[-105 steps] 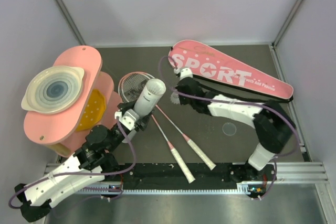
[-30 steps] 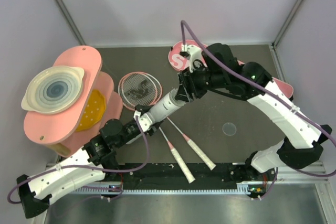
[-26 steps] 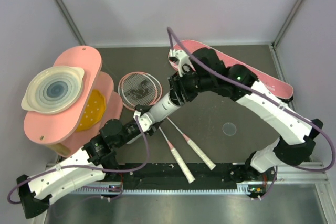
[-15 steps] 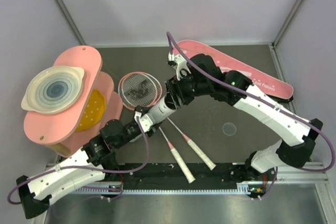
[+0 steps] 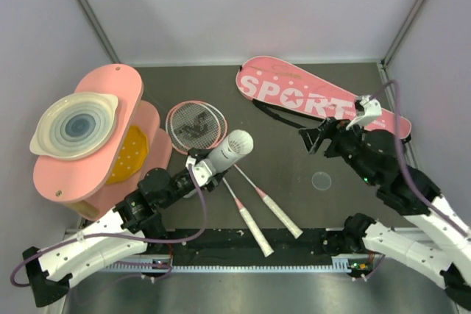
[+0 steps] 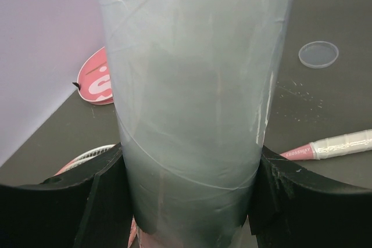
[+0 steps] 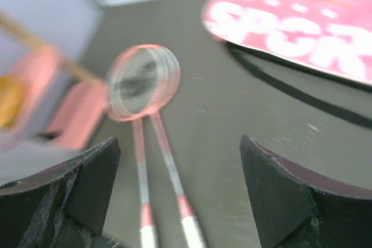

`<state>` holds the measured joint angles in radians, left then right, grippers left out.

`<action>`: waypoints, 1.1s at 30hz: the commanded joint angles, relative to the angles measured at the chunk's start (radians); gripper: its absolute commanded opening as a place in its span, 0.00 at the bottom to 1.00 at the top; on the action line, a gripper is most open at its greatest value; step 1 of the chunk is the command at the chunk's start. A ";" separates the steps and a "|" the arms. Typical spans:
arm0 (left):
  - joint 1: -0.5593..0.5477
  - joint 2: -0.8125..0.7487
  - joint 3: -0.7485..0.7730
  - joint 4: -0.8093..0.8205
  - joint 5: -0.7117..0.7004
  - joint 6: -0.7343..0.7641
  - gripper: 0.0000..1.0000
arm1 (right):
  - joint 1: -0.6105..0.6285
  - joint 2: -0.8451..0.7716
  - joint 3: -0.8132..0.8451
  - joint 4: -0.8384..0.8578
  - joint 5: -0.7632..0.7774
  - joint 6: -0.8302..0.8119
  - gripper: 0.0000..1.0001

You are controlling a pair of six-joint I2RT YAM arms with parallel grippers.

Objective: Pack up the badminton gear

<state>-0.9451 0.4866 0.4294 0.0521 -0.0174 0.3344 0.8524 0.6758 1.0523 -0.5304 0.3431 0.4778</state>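
Observation:
My left gripper (image 5: 204, 166) is shut on the lower end of the long white tube (image 5: 227, 151), which tilts up and to the right; in the left wrist view the tube (image 6: 192, 85) fills the gap between both black fingers (image 6: 87, 201). A white feathery shuttlecock (image 5: 240, 141) shows in the tube's raised mouth. Two pink-framed rackets (image 5: 196, 122) lie side by side, their white handles (image 5: 280, 216) toward the near edge. The pink "SPORT" bag (image 5: 324, 101) lies at the back right. My right gripper (image 5: 312, 138) hovers open near the bag with nothing between its fingers (image 7: 70, 184).
Pink rounded boards (image 5: 110, 145) with a white ringed dish (image 5: 73, 125) stand at the left. A small clear round lid (image 5: 321, 180) lies on the dark table right of the racket handles. The bag's black strap (image 5: 283, 114) trails in front of it.
My right gripper has left the tube's mouth, swung back to the right and opened wider. The left gripper still holds the tube in the same place.

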 commanded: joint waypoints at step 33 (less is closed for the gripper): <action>-0.001 -0.014 0.023 0.092 -0.003 0.008 0.11 | -0.486 0.689 -0.344 -0.065 -0.302 0.143 0.35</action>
<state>-0.9451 0.4862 0.4294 0.0521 -0.0189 0.3351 0.3309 1.3304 0.7128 -0.6361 -0.0135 0.6132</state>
